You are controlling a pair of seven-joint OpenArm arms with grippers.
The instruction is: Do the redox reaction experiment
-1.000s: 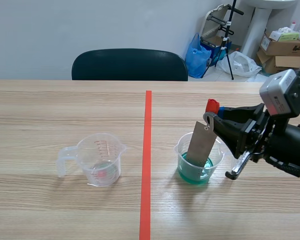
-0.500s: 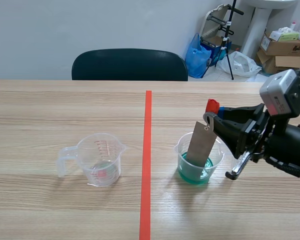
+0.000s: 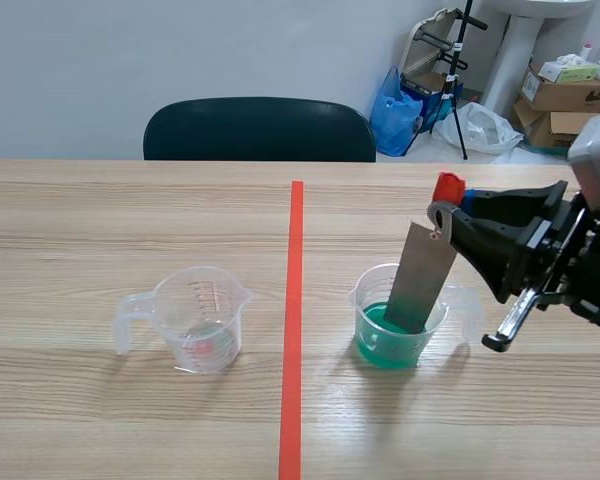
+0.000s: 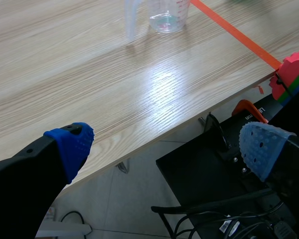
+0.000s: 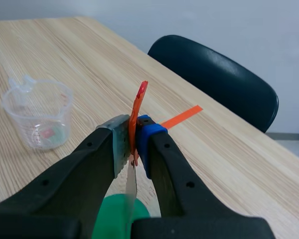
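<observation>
Since a second ago the right hand (image 3: pixel 450 208) has drawn back toward its own side of the bench (image 3: pixel 130 220) and risen a little, taking the metal strip (image 3: pixel 422 280) with it, so that the strip sits higher and less of it is under the surface than before. That hand is closed tight on a red clip (image 3: pixel 448 187) at the strip's top end. In the right wrist view the clip (image 5: pixel 141 97) stands pinched between the two fingers of the hand (image 5: pixel 132 144), and the grey strip (image 5: pixel 131 186) hangs down from it. The strip leans, with its top toward the right arm and its lower end still inside the cup (image 3: pixel 365 300), dipped in the green liquid (image 3: pixel 380 325) that fills the lower part of the cup. This cup stands to the right of the red tape line (image 3: pixel 295 300). To the left of the line, well apart, stands a clear measuring cup (image 3: pixel 202 318) with a handle, upright, with only a trace of liquid at its bottom; neither has shifted. The left hand (image 4: pixel 167 144) is wide open and holds nothing; its blue pads (image 4: pixel 72 144) hang out past the bench's near edge, over the floor, with the measuring cup (image 4: pixel 167 12) far ahead of it. A dark chair (image 3: pixel 260 128) stands behind the bench.
</observation>
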